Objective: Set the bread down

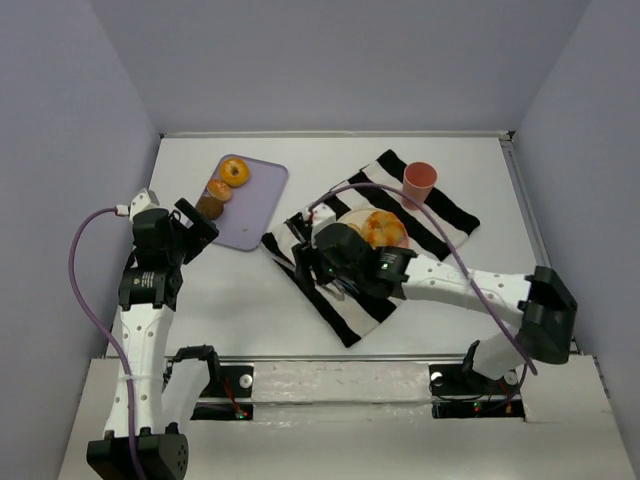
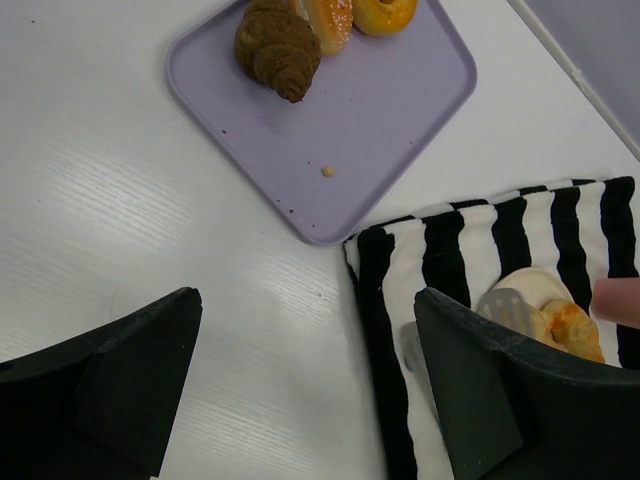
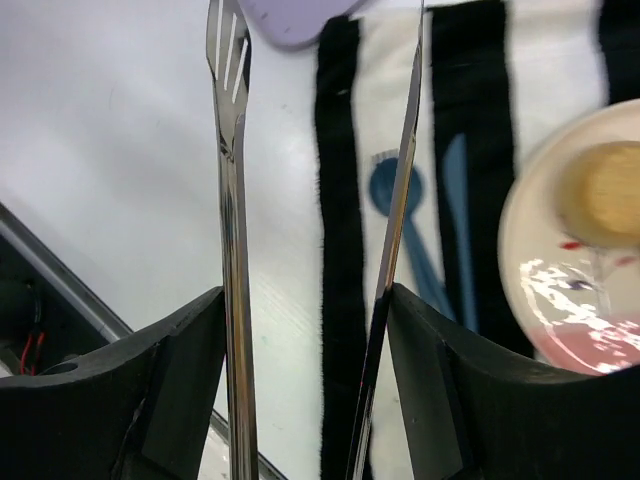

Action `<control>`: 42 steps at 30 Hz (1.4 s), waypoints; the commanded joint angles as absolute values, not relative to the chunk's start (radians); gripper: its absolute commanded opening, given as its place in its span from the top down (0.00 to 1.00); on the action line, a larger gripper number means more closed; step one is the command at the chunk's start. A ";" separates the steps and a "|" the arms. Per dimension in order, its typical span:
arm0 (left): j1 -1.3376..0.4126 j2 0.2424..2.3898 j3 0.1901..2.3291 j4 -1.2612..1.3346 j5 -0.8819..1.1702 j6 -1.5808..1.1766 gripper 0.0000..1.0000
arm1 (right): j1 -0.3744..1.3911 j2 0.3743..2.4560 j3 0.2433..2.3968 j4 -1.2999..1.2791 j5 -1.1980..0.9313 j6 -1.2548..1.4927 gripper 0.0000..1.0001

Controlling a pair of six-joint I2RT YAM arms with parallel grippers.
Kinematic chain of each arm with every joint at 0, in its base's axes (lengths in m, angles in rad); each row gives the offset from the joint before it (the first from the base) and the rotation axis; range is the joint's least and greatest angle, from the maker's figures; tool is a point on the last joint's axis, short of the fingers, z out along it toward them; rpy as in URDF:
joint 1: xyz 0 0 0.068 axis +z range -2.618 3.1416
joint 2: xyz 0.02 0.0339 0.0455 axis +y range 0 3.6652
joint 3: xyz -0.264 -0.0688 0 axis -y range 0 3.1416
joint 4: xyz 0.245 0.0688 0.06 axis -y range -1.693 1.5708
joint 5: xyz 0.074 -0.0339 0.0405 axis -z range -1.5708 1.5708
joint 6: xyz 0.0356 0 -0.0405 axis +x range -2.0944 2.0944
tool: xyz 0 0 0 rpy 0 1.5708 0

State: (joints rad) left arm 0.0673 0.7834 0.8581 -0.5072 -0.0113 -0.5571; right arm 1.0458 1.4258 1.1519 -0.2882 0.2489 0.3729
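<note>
White table (image 1: 230, 295), lilac tray (image 1: 262, 200) of bread (image 1: 218, 190), tongs (image 3: 232, 250) in right jaws

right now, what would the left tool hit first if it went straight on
The left tool would likely meet the bare table just before the purple tray; depth is hard to judge.

Mirror-polished metal is seen on the slotted silver tongs (image 3: 234, 250), soft woven fabric on the black-and-white striped cloth (image 3: 338, 200), and matt plastic on the lilac rectangular tray (image 2: 390, 110).
</note>
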 commanded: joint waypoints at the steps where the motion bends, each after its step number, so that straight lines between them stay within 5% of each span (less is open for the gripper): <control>1: 0.074 0.776 0.853 -0.483 0.012 -0.538 0.01 | 1.155 1.603 1.216 -0.121 0.239 0.348 0.31; 13: 0.074 0.773 0.844 -0.480 0.021 -0.537 0.01 | 1.203 1.962 1.301 0.100 0.236 0.383 0.26; 16: 0.074 0.778 0.845 -0.479 0.025 -0.537 0.01 | 1.203 1.971 1.282 0.127 0.201 0.403 0.14; 17: 0.074 0.776 0.847 -0.479 0.023 -0.535 0.01 | 1.213 1.967 1.279 0.129 0.204 0.408 0.01; 21: 0.072 0.773 0.842 -0.477 0.020 -0.538 0.01 | 1.223 1.928 1.264 0.127 0.204 0.400 0.00; 27: 0.072 0.773 0.844 -0.477 0.021 -0.537 0.01 | 1.232 1.740 1.206 0.127 0.256 0.407 0.00; 33: 0.072 0.770 0.847 -0.480 0.017 -0.537 0.01 | 1.204 1.468 1.114 0.008 0.555 0.457 0.00; 42: 0.072 0.761 0.850 -0.482 0.012 -0.534 0.01 | 0.923 0.987 0.836 -0.330 0.589 0.621 0.00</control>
State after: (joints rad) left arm 0.0673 0.7818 0.8455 -0.5037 -0.0051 -0.5571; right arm 0.9783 1.1149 0.9386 -0.1486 0.4957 0.5457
